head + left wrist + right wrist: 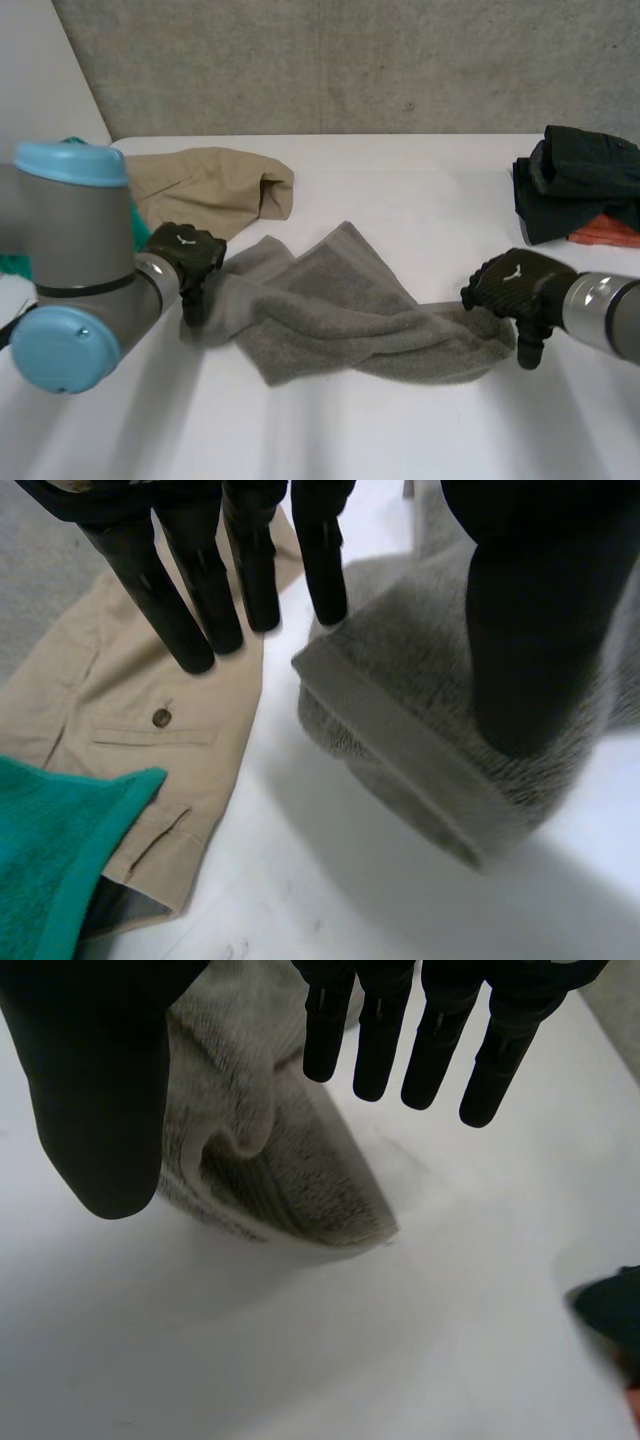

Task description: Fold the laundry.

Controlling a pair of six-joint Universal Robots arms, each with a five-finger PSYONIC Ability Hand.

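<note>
Hands both spread: left hand (183, 252) and right hand (515, 285) over a white table (420, 200), grey wall (350, 60) far behind. I see the towel (340, 320) rumpled between them, left thumb on its left end, right fingers above its right end.

a white table (420, 190) with a smooth, matte top. behind its far edge stands a grey concrete wall (350, 60), rough, speckled and lightly pitted. at the left a paler, plain white wall (40, 70) meets the concrete along a slanted line. the light is soft and even, leaving faint blurred shadows on the tabletop.
</note>
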